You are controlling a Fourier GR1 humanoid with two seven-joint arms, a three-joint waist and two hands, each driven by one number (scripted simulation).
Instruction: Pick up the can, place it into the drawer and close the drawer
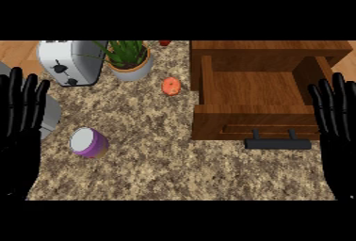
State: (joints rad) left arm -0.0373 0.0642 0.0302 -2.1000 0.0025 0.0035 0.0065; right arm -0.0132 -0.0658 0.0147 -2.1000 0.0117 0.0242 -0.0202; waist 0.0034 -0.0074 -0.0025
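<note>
**Can upright on desk, drawer standing open**

Standing upright on the speckled desk point(173, 174): the purple can point(89, 142), pale end facing up, well to the left of the drawer point(254, 89) and a little nearer than its front. Standing pulled out and open: the wooden drawer, with nothing showing inside and its black handle point(277, 142) jutting from the front panel. Sitting just left of the drawer, on the desk: a small orange fruit point(172, 86). Standing farther left of the drawer, toward the far edge: a potted plant point(129, 60), and beyond it a silver toaster point(69, 61). Peeking in just left of the drawer's far corner: a small red thing point(165, 43), too cut off to name.

Resting at the left edge, well left of the drawer, fingers up and spread wide, holding nothing: the left robot hand point(21, 127). Resting beside the drawer's right wall, fingers straight and wide, also holding nothing: the right robot hand point(338, 127).
</note>
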